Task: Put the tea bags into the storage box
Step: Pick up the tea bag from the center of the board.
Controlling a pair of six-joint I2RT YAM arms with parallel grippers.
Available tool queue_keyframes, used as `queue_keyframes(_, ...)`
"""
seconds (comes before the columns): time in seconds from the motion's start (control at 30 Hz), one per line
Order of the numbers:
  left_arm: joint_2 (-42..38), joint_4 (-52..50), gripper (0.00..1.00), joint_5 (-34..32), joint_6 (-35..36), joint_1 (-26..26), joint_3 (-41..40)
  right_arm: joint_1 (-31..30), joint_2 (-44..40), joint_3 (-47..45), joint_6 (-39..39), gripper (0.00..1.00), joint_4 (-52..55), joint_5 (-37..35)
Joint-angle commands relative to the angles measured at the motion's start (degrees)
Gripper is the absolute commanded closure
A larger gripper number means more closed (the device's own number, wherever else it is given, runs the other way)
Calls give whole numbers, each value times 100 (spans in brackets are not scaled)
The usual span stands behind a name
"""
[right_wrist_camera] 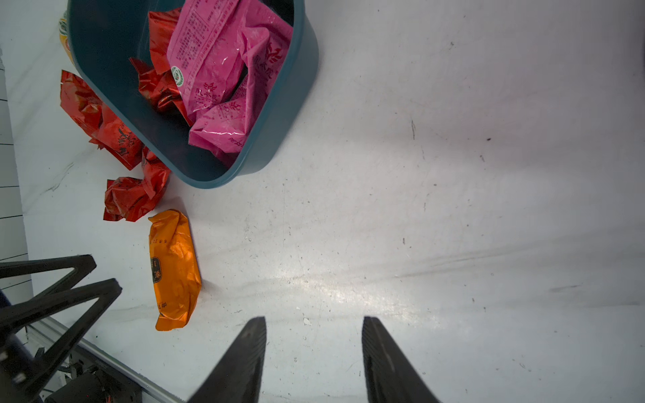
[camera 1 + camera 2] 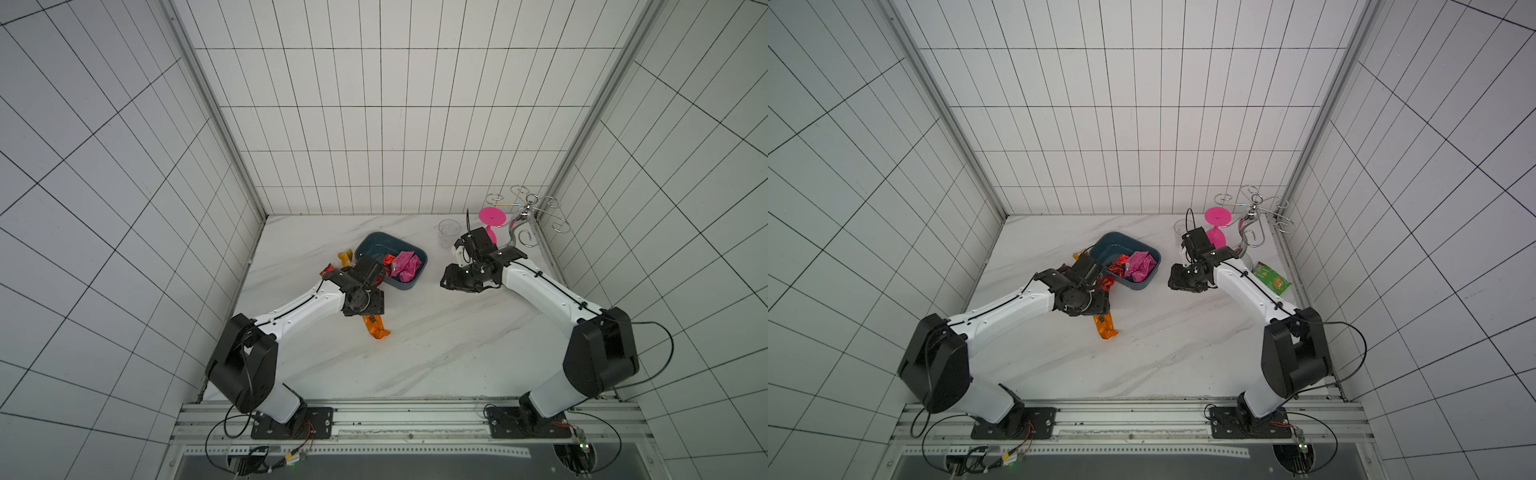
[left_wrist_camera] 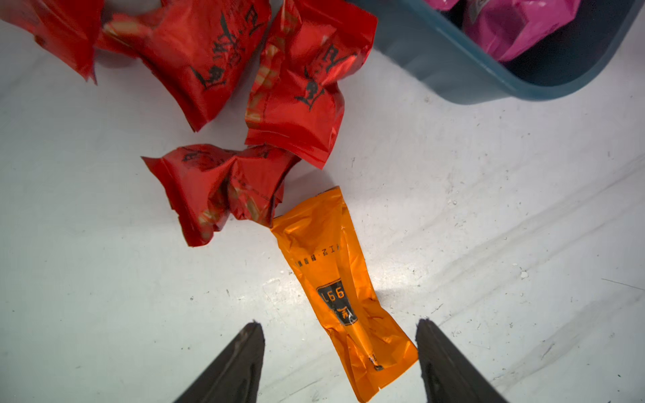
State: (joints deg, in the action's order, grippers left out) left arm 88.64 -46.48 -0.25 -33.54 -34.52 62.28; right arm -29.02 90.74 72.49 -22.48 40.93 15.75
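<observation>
Both pairs of jaws stand apart and hold nothing: your left gripper [image 3: 340, 324] and your right gripper [image 1: 314, 319] each hang over the white marbled tabletop [image 2: 415, 340]. Toward its back sits the shallow dark teal plastic storage box [image 2: 374, 249], with two magenta-pink foil sachets [image 2: 405, 264] and some red foil sachets [image 1: 160, 87] inside. You have loose crumpled red sachets [image 3: 293, 87] lying just outside its wall. Next to those, one orange foil sachet [image 3: 335, 279] lies flat, its end below your left gripper's fingers.
</observation>
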Motion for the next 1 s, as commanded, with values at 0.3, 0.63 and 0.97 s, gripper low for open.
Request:
queue_keyframes(0.3,814,558,35,100,-188,-18,-13,-60,-341,-191,103,51,391,-142)
queue_keyframes(0.63,962,705,82,203,-119,-81,-51,-59,-255,-81,199,51,486,-117)
queue_keyframes(0.97,1133,609,100,273,1,-184,27,-58,-375,-162,158,50,462,-168)
